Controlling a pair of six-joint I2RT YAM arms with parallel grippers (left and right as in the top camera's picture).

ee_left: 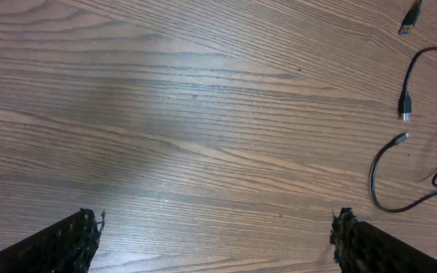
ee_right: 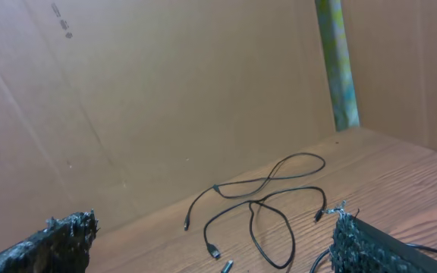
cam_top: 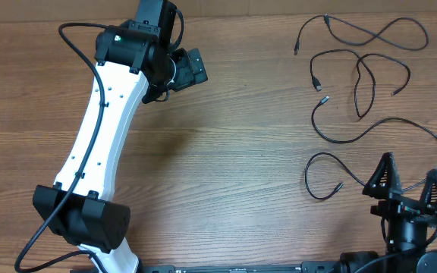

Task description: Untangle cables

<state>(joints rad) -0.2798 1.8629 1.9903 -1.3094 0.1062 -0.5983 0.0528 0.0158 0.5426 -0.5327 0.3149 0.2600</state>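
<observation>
as the two grippers (ee_left: 217, 236) (ee_right: 215, 241) gape, three or four cables (cam_top: 340, 142) lie apart.

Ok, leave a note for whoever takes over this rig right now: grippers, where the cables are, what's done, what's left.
Grippers: left gripper open, empty, over bare wood; right gripper open, empty, at the near right edge.
Where: right side of the table: top cable, middle cable, lower cable, and a nearest loop running under the right gripper.
Done: no bunched tangle visible; they lie apart from each other.
Left: middle cable crosses itself; cannot tell if the nearest loop joins the lower cable.
</observation>
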